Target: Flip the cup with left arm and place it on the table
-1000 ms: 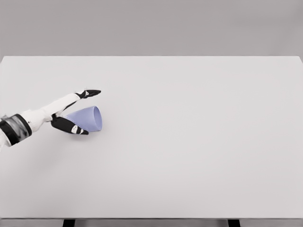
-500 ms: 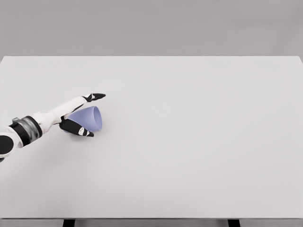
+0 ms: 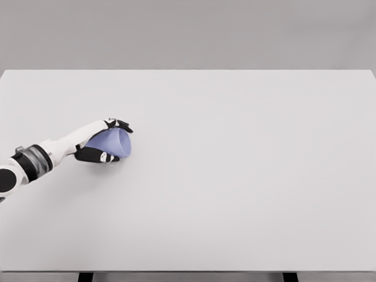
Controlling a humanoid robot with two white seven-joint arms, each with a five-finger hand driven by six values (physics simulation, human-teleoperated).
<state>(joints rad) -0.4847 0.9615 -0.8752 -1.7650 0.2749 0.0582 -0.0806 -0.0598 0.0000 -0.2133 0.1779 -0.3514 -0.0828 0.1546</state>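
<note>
A plain white table (image 3: 235,176) fills the view under a grey backdrop. The left hand (image 3: 104,143) reaches in from the left edge and is clamped around a pale blue cup (image 3: 111,143). The cup lies on its side between the curled fingers (image 3: 120,124) on its far side and the thumb (image 3: 97,156) on its near side, its wide rim pointing right, away from the wrist.
</note>
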